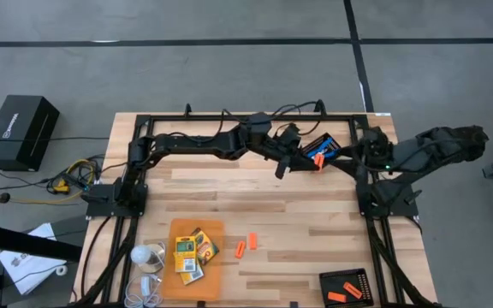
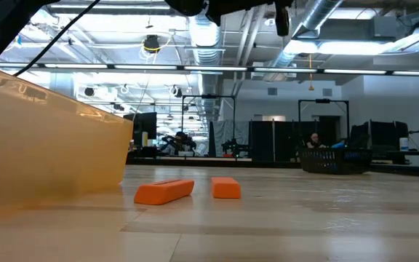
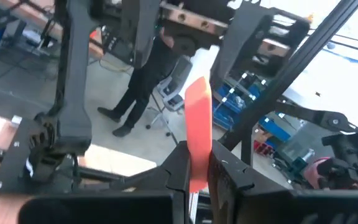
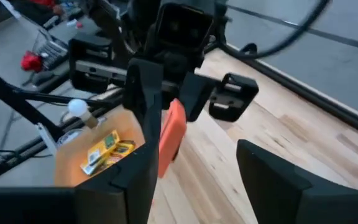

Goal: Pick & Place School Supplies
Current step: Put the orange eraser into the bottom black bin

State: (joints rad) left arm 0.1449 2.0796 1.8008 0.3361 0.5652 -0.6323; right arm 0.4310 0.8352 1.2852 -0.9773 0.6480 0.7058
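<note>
My left gripper is shut on a short orange stick, high over the table's far right part. My right gripper faces it from the table's right side, fingers about half open. The stick's free end is close beside one right finger; whether they touch, I cannot tell. Two more orange sticks lie flat on the table. Yellow-and-green crayon boxes lie in an orange bin. My left gripper pinches one end of the orange stick between its two fingers. The fingers reach about level from the table's left side. The rest of the stick juts out past the fingertips, lifted well clear of the table.
A black tray with orange sticks in it stands at the near right. A white object and cables lie left of the orange bin. In the low view a translucent orange wall fills the left, with two sticks beside it.
</note>
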